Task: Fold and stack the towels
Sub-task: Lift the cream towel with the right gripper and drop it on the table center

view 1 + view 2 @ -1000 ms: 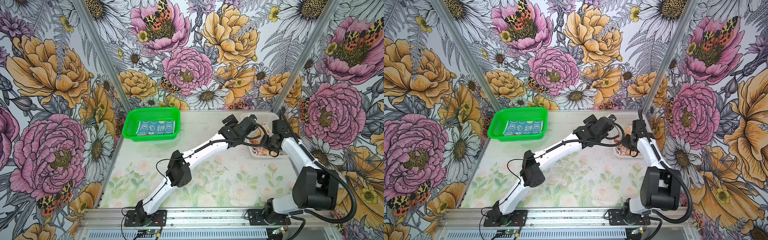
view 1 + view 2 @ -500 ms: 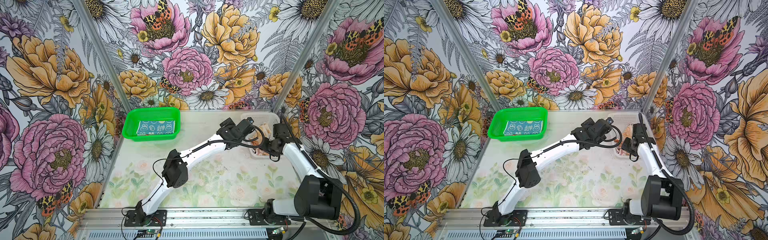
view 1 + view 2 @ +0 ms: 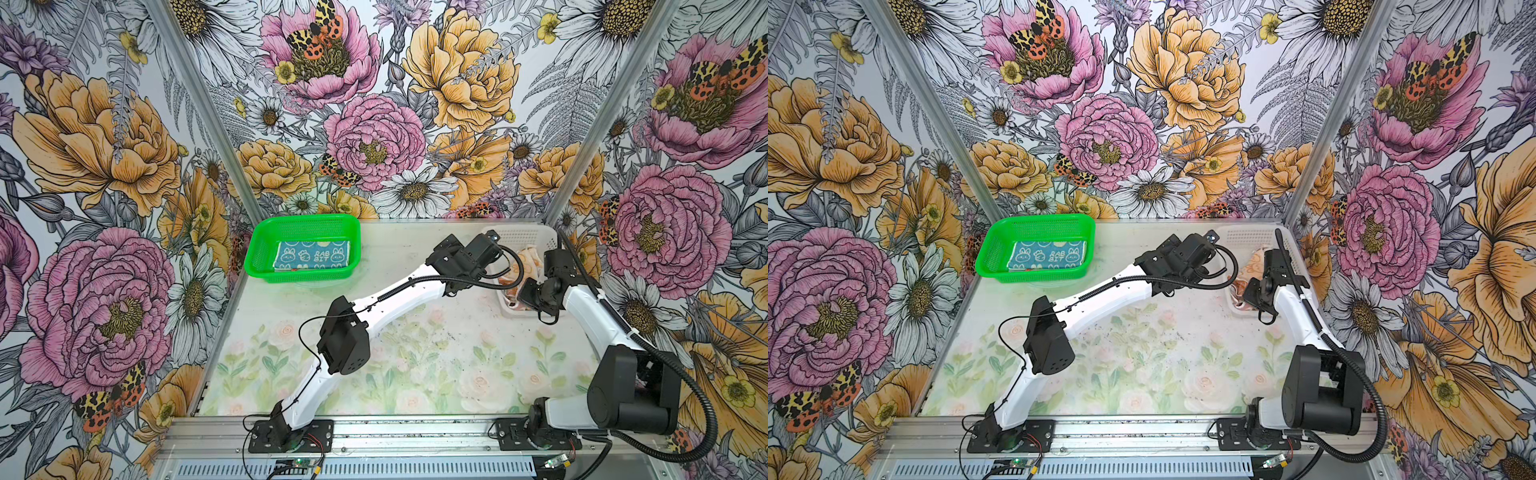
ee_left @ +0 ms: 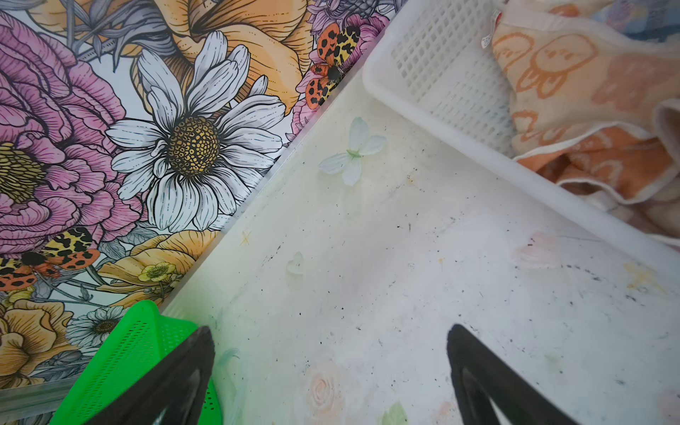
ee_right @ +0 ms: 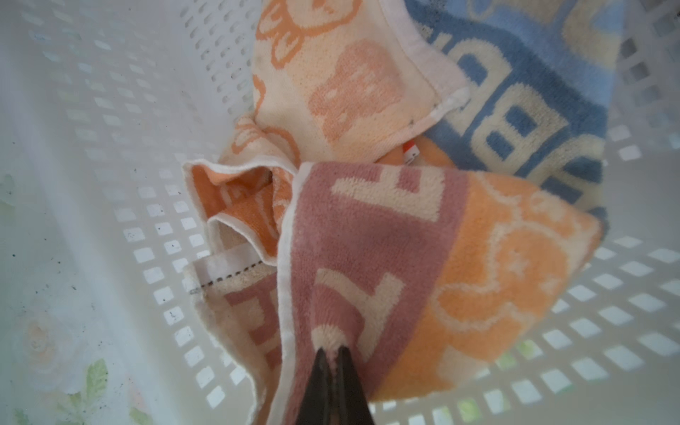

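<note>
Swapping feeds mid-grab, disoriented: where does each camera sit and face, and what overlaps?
Top views: above the arm bases, looking down toward the back wall; both arms show.
Left wrist: on the left arm, facing the table beside the white basket; open left gripper shows.
Right wrist: on the right arm, looking into that basket; right gripper shut on the lettered towel.
Shared: all show the white basket.

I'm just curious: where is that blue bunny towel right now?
In both top views the blue towel lies flat inside the green basket, at the back left of the table.
</note>
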You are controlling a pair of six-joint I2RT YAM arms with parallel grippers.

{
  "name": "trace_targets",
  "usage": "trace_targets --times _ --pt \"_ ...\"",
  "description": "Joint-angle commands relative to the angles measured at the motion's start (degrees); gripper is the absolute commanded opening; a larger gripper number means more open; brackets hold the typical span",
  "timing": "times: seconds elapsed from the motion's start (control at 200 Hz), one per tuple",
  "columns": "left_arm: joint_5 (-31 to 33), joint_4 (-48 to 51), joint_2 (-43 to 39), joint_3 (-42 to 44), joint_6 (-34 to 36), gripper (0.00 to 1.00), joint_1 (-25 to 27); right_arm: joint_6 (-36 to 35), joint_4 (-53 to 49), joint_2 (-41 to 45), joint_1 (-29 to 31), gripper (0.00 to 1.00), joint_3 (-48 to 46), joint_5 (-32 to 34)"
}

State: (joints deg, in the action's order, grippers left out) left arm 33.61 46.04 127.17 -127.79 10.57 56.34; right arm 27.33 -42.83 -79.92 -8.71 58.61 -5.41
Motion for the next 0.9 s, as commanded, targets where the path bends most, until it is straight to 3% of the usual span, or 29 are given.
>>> trace_targets --times 0.0,0.215,0.42,0.64,0.741,0.896 --pt "-5.8 -1.0 -5.1 1.1 -5.3 0.99 -2.9 0.5 0.3 1.0 0.0 0.00 4.9 -1.5" --pt "-11.0 -1.0 -10.9 5.0 -10.0 0.99 -6.4 1.2 -4.3 0.7 5.2 0.00 17.8 0.4" --pt "-17.9 -1.6 -19.4 11.9 -17.1 0.99 -12.9 2.6 -9.4 -4.3 17.0 0.00 39.4 3.4" --pt "-18.2 -5.3 -31.6 22.9 -19.8 0.99 -18.8 2.4 -13.3 -13.7 31.2 0.00 62.8 2.4" --pt "-19.6 -7.2 -36.7 28.9 -22.3 0.99 -22.2 3.4 -13.3 -17.0 33.1 0.00 66.4 0.3" --pt "-20.5 -8.2 -41.3 35.8 -24.0 0.99 -26.5 3.2 -13.1 -24.0 33.0 0.00 64.6 -1.4"
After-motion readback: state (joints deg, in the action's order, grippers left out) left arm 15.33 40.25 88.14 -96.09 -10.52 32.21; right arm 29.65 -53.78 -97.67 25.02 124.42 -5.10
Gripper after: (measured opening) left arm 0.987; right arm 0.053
